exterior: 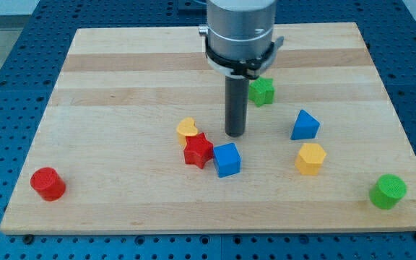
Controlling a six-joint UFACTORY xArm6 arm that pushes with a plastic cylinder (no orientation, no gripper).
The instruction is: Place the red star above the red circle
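Wooden board (121, 72) — eight blocks, one tip (235, 134)

Red star (198, 151): small chunky block, star-shaped top face, lying flat on wooden tabletop (121, 94), slightly left of centre, toward view's bottom half. Touching yellow block at its upper left; blue cube just beside at its right, apparently touching.

Red circle (48, 183): short red cylinder, standing upright, round face up, near tabletop's bottom-left corner, close to view's left edge. Alone there, well apart from red star, which sits to its right and somewhat higher in view.
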